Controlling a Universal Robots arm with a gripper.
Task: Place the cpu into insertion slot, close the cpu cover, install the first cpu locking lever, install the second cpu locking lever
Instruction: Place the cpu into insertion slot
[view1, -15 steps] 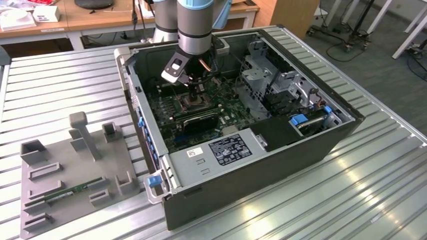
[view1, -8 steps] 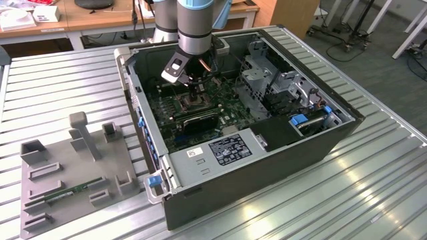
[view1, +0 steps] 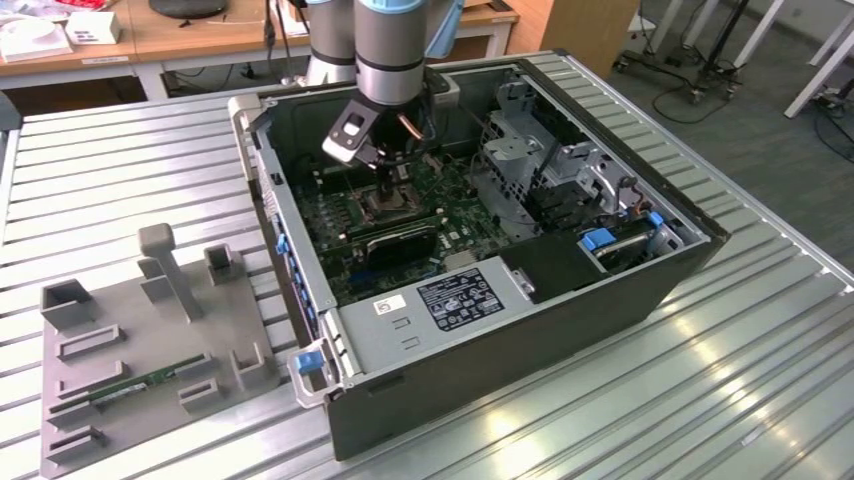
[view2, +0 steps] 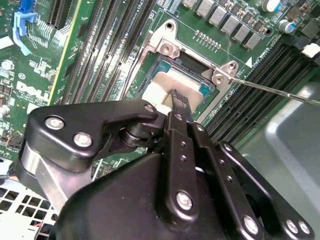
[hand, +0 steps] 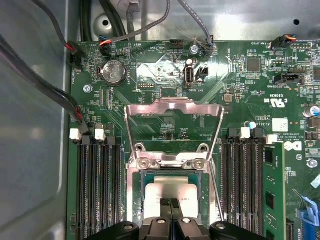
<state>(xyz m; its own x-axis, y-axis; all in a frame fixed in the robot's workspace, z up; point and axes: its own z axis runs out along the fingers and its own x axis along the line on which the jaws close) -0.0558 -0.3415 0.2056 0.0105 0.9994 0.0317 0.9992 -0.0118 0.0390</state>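
Inside the case (view1: 534, 340): arm reaching down to the board (hand: 165, 75), gripper (view1: 390, 195) hanging right over the slot (hand: 199, 181).
Gripper: fingers drawn close together, tips down at the face of the cpu (hand: 170, 190); cannot tell whether pinching anything or merely touching.
Cpu: lying pale face up within the slot, seemingly flat; fingertips over the middle, the far corners bare.
Cover (hand: 173, 106): swung up and open on its hinge (hand: 172, 162), standing clear beyond the slot.
Lever (view2: 272, 91): thin wire rod, unlatched, running out past one hinge corner.
Step in hand: by the look of it, seating the cpu. Best done softly, with no sideways drag across the contacts and no hard push. Worth checking that all four edges sit level inside the rim before lifting straight off.
Edges: slot rim tight around the cpu on every side, hinge screws just beyond one edge, so little tolerance for a skewed drop.
Open room: memory slots (hand: 97, 190) near on both flanks, cables (hand: 86, 17) well apart by the case wall, clear way straight up; probably the safest line for any withdrawal.
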